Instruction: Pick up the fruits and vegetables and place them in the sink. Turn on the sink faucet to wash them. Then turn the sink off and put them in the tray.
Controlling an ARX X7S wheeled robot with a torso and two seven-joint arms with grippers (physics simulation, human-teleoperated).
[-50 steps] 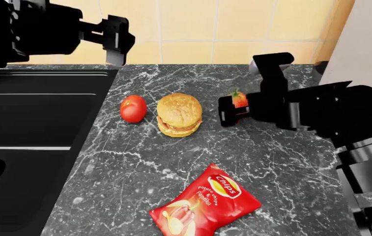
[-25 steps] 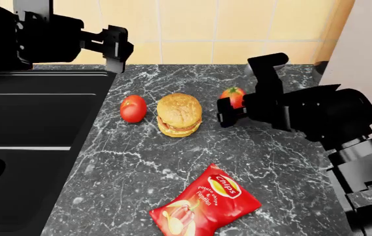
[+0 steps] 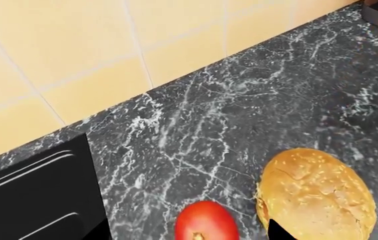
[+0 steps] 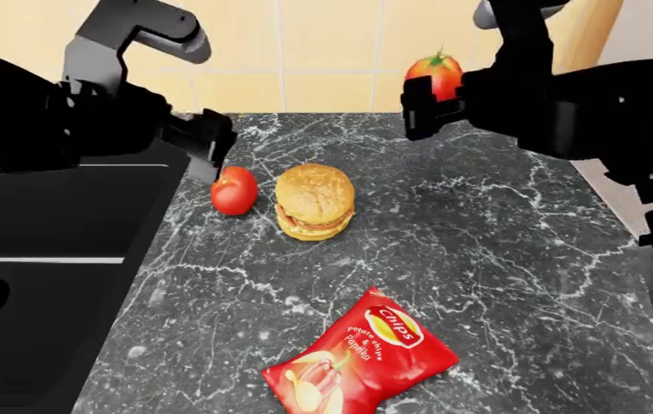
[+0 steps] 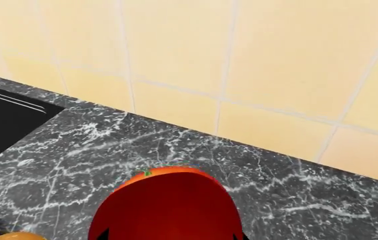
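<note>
R gripper (image 4: 424, 99) is clamped on the stemmed tomato (image 4: 435, 71), a glossy red sphere w/ green leafy top, held in the air above the marble-veined dark counter (image 4: 499, 259), in front of the tan tiled wall. L gripper (image 4: 213, 142) hangs just above the 2nd tomato (image 4: 233, 190); clenched or released: cannot tell. That smooth round tomato sits on the counter between the matte black sink (image 4: 39, 259) and the sesame-bun burger (image 4: 315, 201). A crinkled red chips bag (image 4: 359, 354) lies nearer the counter's front edge.
</note>
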